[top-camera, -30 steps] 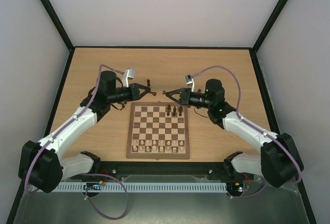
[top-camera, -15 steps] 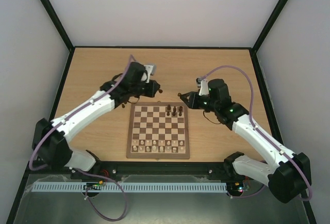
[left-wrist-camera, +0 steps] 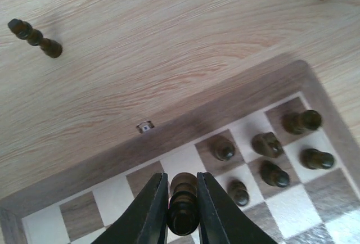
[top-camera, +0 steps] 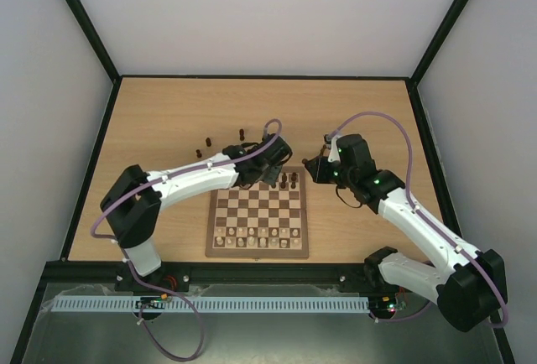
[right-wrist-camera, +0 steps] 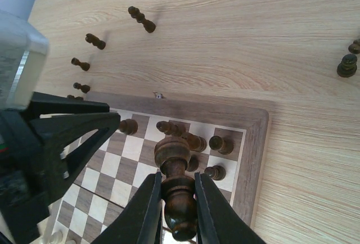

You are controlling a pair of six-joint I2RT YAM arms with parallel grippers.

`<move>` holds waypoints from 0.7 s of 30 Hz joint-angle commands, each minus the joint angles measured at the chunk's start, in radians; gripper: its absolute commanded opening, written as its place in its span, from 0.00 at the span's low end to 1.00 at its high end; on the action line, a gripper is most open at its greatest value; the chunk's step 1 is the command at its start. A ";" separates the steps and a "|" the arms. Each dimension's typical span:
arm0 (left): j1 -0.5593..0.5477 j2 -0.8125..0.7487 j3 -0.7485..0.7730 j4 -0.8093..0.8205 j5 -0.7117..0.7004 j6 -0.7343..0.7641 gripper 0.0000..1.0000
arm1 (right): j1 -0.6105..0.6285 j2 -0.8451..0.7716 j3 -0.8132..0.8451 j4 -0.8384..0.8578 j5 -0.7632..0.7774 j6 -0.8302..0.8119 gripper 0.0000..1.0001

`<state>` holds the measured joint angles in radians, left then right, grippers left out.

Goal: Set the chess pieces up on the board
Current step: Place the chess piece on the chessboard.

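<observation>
From above, the left gripper and right gripper meet at the upper edge of the chessboard, beside standing dark chessmen. We judge it best to lower one arm at a time, so they do not clash. In the left wrist view, the jaws pinch narrowly on a dark piece at bottom centre, over squares just inside the border, and we would centre it clear of its neighbours. In the right wrist view, the jaws clamp a tall dark chessman at lower centre, above crowded corner squares. We would release it only once it stands flat.
</observation>
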<state>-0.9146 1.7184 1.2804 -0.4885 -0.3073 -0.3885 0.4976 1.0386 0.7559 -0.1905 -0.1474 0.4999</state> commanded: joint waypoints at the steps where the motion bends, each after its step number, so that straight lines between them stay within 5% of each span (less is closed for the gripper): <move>1: -0.021 0.048 0.041 -0.046 -0.145 -0.009 0.17 | -0.004 -0.017 -0.012 -0.040 0.016 -0.017 0.11; 21: -0.020 0.081 -0.007 0.048 -0.092 -0.023 0.18 | -0.004 -0.021 -0.021 -0.027 -0.010 -0.018 0.11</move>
<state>-0.9291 1.8000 1.2942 -0.4736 -0.4118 -0.3958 0.4973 1.0336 0.7464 -0.1905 -0.1486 0.4961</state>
